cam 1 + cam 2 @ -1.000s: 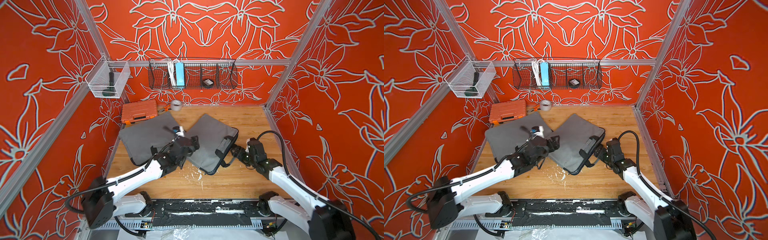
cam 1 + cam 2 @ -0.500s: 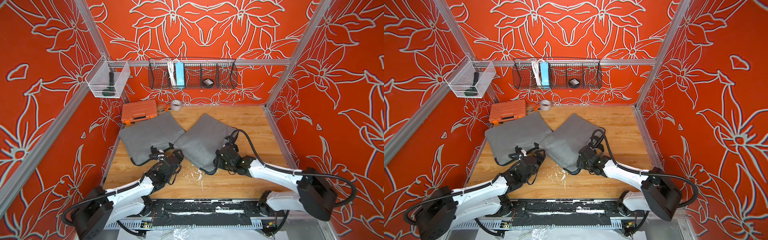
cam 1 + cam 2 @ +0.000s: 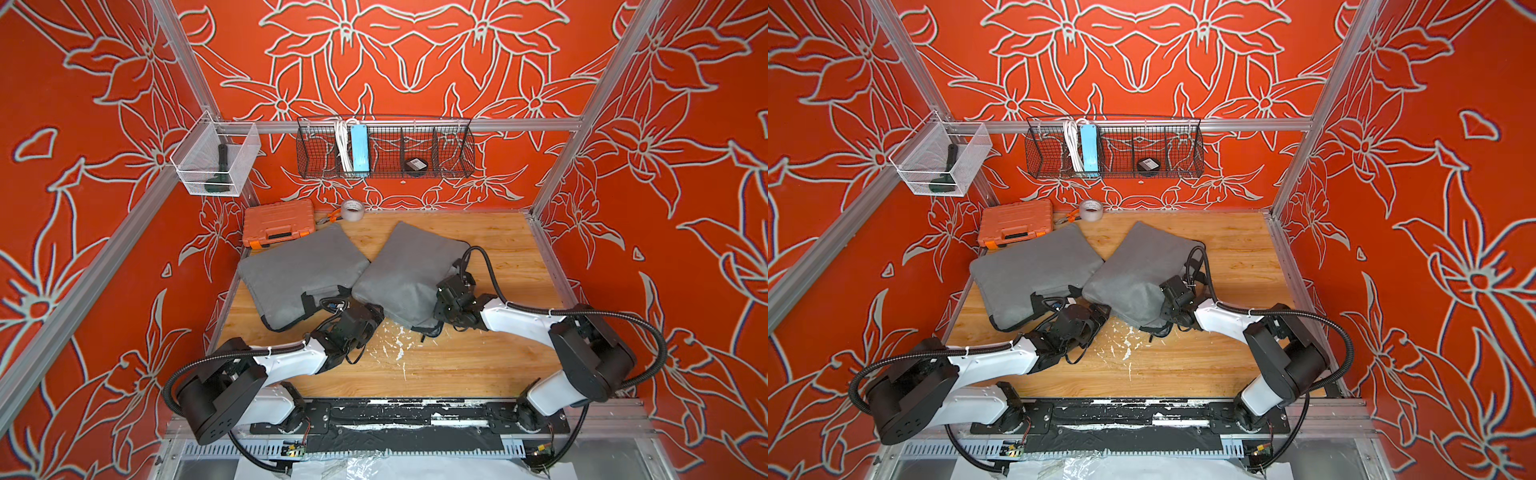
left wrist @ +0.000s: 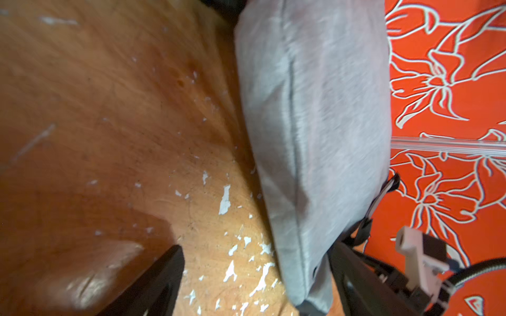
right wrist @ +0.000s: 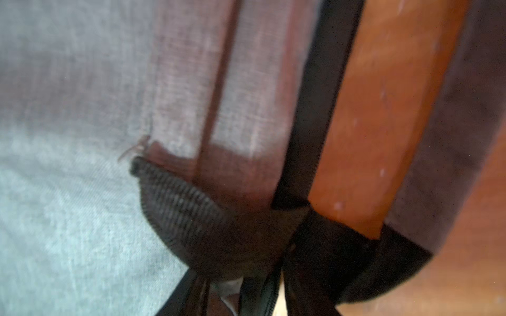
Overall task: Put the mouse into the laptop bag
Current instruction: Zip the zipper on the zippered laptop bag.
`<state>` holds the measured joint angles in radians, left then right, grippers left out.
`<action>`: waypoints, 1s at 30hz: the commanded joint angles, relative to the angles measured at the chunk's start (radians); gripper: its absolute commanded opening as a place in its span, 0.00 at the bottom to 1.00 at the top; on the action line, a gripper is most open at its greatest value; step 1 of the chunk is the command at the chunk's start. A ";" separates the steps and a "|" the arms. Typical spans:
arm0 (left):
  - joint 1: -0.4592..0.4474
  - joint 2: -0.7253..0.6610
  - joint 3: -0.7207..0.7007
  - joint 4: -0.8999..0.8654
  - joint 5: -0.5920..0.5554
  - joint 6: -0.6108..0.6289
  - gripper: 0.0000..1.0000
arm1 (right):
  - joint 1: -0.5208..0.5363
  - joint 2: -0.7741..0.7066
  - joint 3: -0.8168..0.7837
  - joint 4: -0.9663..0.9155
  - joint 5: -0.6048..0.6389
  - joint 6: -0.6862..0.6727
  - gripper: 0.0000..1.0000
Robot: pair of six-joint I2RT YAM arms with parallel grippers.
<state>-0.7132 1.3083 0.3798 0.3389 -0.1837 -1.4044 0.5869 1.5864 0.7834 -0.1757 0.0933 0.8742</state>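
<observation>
Two grey laptop bags lie on the wooden table, one at the left (image 3: 299, 270) (image 3: 1030, 266) and one at the right (image 3: 407, 270) (image 3: 1133, 270). The mouse is hidden in every view. My left gripper (image 3: 372, 311) (image 3: 1098, 313) is low at the right bag's near corner. In the left wrist view it (image 4: 254, 276) is open, and the bag's corner (image 4: 315, 136) reaches in between the fingers. My right gripper (image 3: 442, 299) (image 3: 1167, 299) presses on that bag's near right edge. Its wrist view shows the grey fabric (image 5: 68, 191) and a black strap (image 5: 208, 219) at the jaws (image 5: 243, 298), too dark to read.
An orange tool case (image 3: 277, 222) and a tape roll (image 3: 352, 210) sit at the back left. A wire basket (image 3: 386, 149) and a clear bin (image 3: 216, 166) hang on the walls. White flakes (image 3: 395, 345) dot the table in front of the bags.
My left arm has come back from above the bags and dropped to the right bag's near corner. My right arm has swung left onto that bag's strap edge, its jaws narrowing.
</observation>
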 commanded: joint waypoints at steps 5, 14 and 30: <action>0.001 -0.021 0.037 -0.003 -0.040 0.050 0.87 | 0.000 -0.064 0.025 -0.147 0.040 -0.055 0.68; 0.023 -0.019 0.042 0.006 -0.019 0.059 0.89 | 0.115 -0.376 -0.072 -0.262 0.089 -0.021 0.71; 0.049 -0.063 0.022 -0.003 -0.033 0.054 0.88 | 0.384 -0.135 -0.055 -0.152 0.181 0.089 0.62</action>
<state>-0.6731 1.2652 0.4099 0.3389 -0.1967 -1.3579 0.9653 1.4048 0.6907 -0.3420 0.2256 0.9401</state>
